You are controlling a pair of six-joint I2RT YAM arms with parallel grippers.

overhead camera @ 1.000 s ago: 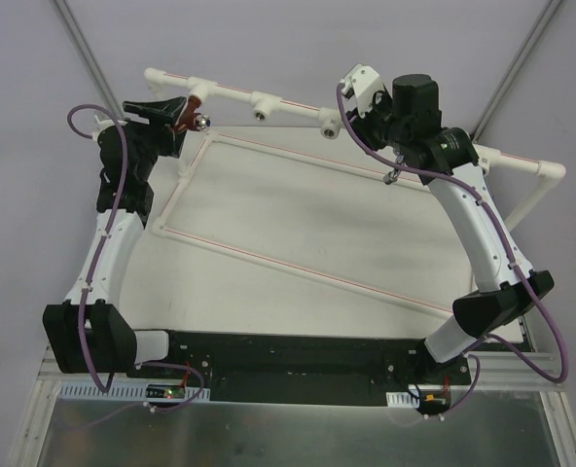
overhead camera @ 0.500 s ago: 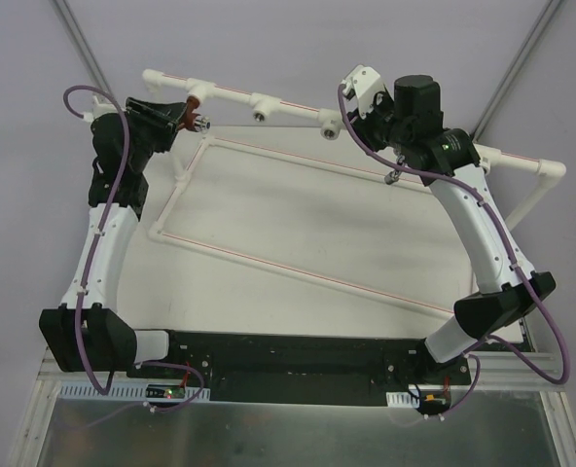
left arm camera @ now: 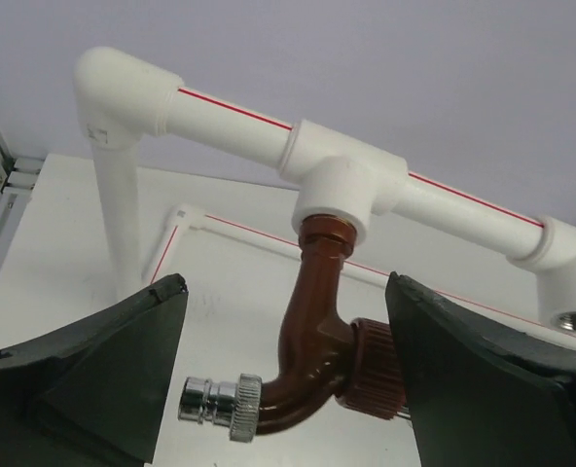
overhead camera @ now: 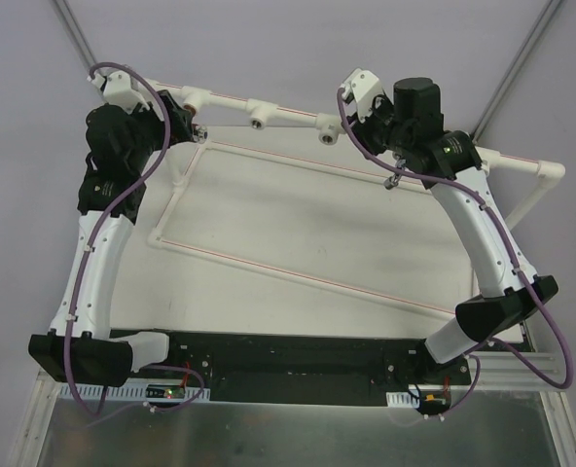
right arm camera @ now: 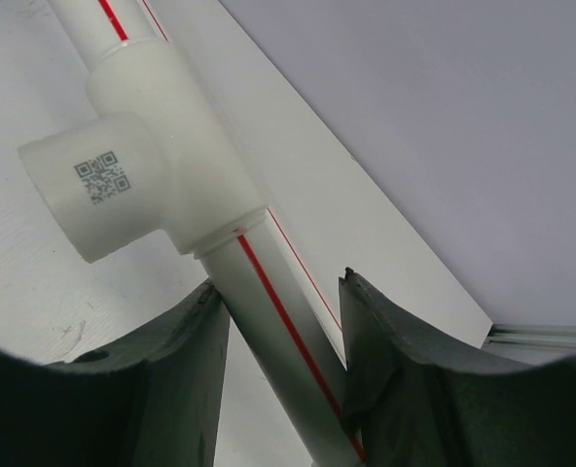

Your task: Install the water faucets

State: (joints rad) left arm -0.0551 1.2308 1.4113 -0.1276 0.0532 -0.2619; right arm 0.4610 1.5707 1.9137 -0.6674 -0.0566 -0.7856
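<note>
The reddish-brown faucet [left arm camera: 312,350] hangs from the left white tee [left arm camera: 351,185] of the raised pipe, with its chrome spout pointing left. In the top view only its chrome tip [overhead camera: 199,126] and a bit of its brown neck show. My left gripper [left arm camera: 286,292] is open. Its fingers stand on either side of the faucet, and the right finger [left arm camera: 463,379] is right next to the ribbed knob. My right gripper [right arm camera: 283,284] is shut on the white pipe [right arm camera: 269,302], just behind a tee [right arm camera: 142,156]. A small silver-grey piece [overhead camera: 391,181] shows under the right arm; I cannot tell what it is.
The raised pipe rail [overhead camera: 288,105] carries two empty tees, one in the middle [overhead camera: 259,112] and one further right [overhead camera: 327,125]. A flat pipe frame [overhead camera: 269,263] lies on the white table. A corner elbow and post [left arm camera: 118,107] stand to the left of the faucet.
My left wrist has turned round the faucet, which stays in its tee. The right arm has barely moved.
</note>
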